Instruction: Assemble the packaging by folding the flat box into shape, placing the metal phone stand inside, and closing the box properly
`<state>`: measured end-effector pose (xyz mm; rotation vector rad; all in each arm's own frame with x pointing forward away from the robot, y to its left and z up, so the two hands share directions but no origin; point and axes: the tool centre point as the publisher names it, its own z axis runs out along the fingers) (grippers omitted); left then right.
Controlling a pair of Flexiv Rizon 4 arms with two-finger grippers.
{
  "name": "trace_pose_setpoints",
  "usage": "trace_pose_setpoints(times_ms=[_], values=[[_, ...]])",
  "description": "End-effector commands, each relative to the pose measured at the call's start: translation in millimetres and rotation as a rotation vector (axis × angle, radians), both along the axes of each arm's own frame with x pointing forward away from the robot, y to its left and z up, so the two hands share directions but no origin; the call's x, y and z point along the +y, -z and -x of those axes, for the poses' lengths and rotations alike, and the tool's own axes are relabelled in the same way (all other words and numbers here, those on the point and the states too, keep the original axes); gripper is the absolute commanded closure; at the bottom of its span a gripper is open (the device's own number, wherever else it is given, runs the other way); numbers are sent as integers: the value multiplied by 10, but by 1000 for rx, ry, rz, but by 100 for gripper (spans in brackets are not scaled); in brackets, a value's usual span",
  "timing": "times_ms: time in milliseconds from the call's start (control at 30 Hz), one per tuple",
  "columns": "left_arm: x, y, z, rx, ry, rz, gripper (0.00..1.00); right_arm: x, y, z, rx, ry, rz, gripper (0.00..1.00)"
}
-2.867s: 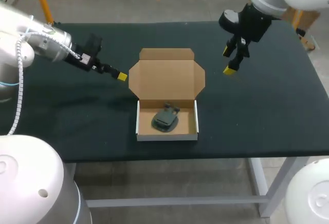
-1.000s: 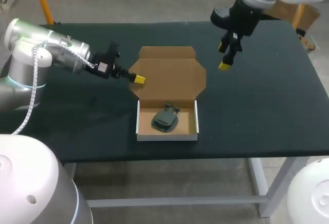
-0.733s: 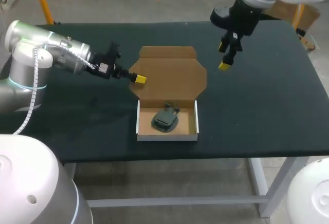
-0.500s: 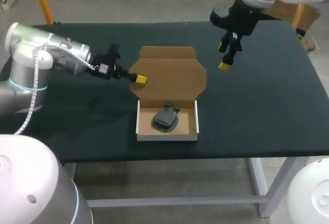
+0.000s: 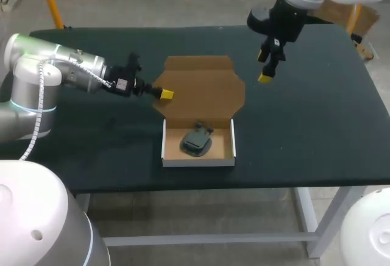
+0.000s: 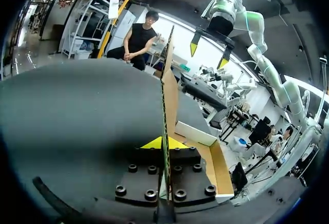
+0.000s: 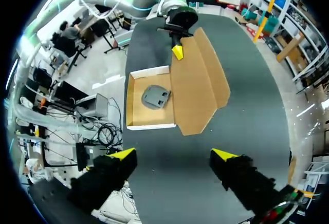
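While left pincer pinches the lid by its edge, phone stand lying in the box just beside it, and right pincer hangs spread well apart, a one-sided lift may skew lid, dragging box.

No text, number or sign can be read in any of the views. A small pale label is seen on the left arm, left of the box, but its print is too small to be made out. The cardboard of the box is seen plain and unprinted.
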<state>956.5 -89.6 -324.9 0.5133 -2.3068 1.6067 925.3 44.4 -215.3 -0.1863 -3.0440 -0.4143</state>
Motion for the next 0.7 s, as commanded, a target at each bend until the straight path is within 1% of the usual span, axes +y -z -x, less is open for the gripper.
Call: trace_pose_setpoints(times_ms=[33, 167, 333, 700], values=[[15, -6, 47, -29, 14, 5, 100, 22, -35, 14, 0, -1, 7, 0], [10, -33, 88, -86, 33, 4, 100, 30, -47, 26, -4, -2, 7, 0], [-13, -71, 127, -140, 63, -8, 100, 31, -54, 52, -7, -2, 8, 0], [-17, -75, 136, -146, 65, -9, 100, 40, -161, 57, -23, -13, 17, 0]])
